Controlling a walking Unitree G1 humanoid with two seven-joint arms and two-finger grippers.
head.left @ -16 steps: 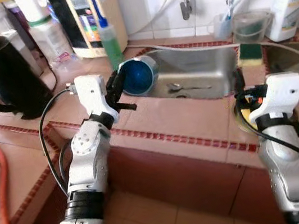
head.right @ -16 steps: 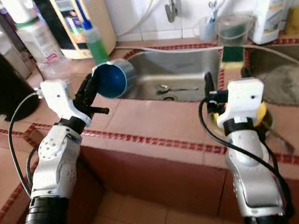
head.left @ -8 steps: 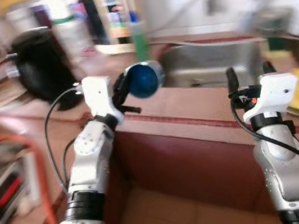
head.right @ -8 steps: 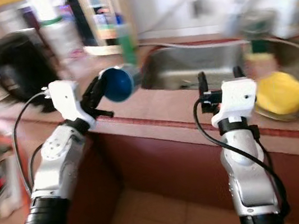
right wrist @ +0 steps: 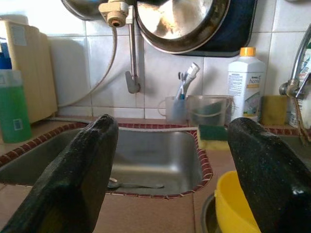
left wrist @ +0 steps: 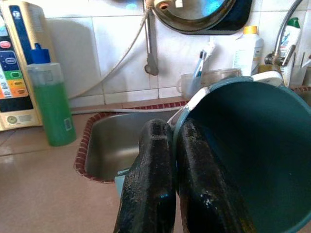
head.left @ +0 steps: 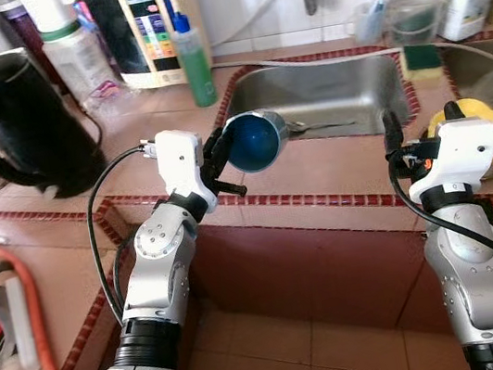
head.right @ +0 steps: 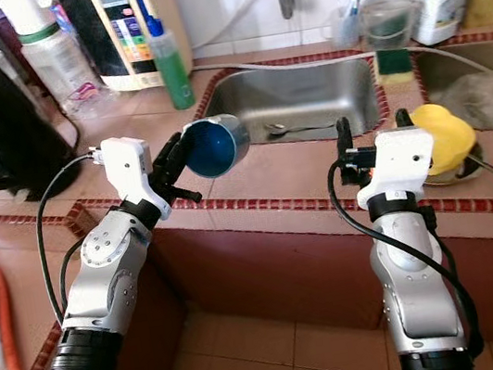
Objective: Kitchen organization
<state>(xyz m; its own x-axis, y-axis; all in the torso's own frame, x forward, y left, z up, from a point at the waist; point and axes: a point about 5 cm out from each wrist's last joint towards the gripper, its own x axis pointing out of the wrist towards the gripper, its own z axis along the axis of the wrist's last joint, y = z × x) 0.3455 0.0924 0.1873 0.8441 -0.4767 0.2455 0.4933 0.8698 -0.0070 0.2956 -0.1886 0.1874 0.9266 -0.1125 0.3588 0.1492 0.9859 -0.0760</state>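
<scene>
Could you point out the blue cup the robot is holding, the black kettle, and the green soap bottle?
blue cup (head.left: 254, 141), left eye view, on its blue inside.
black kettle (head.left: 28, 135), left eye view, on the middle of its body.
green soap bottle (head.right: 174, 70), right eye view, on its green body.

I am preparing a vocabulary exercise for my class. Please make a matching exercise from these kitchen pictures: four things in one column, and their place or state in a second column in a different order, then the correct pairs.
Things
1. blue cup
2. spoon
3. black kettle
4. right gripper

Places or states
A. lying in the sink
B. open, holding nothing
C. pinched at the rim by the left gripper
D. standing on the counter, at the robot's left

Pairs: 1-C, 2-A, 3-D, 4-B
</scene>
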